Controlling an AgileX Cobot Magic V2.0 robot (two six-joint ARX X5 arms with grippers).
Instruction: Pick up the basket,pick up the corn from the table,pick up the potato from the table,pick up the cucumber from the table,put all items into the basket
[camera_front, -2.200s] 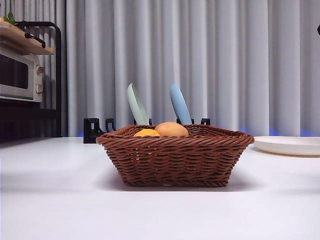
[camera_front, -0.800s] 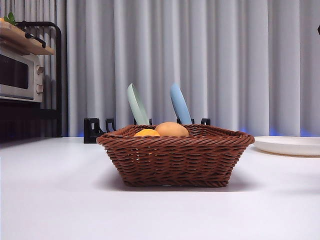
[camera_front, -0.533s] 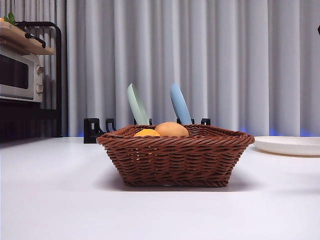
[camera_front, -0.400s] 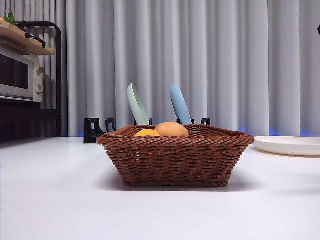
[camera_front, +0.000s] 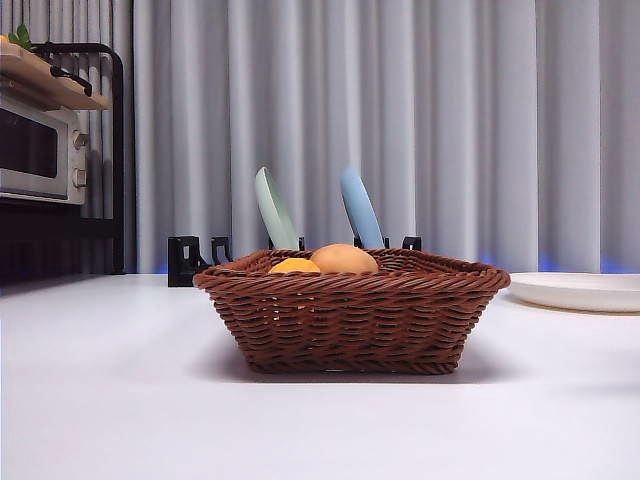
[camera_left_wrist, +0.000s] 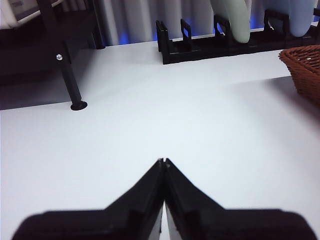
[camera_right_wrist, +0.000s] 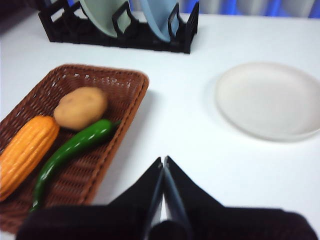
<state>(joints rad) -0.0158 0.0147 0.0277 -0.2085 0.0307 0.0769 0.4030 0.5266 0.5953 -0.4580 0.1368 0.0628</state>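
The brown wicker basket (camera_front: 352, 318) stands on the white table (camera_front: 110, 400); it also shows in the right wrist view (camera_right_wrist: 127, 112) and its corner in the left wrist view (camera_left_wrist: 304, 67). Inside lie the orange corn (camera_right_wrist: 25, 152), the tan potato (camera_right_wrist: 81, 107) and the long green cucumber (camera_right_wrist: 70, 150). In the front view only the corn's top (camera_front: 293, 266) and the potato's top (camera_front: 343, 259) rise above the rim. My right gripper (camera_right_wrist: 163, 161) is shut and empty, above the table beside the basket. My left gripper (camera_left_wrist: 163, 162) is shut and empty, over bare table away from the basket.
A black dish rack (camera_front: 190, 260) behind the basket holds a pale green plate (camera_front: 273, 210) and a blue plate (camera_front: 359, 208). A flat white plate (camera_right_wrist: 267, 100) lies on the table beside the basket. A microwave on a black shelf (camera_front: 40, 150) stands at the far left.
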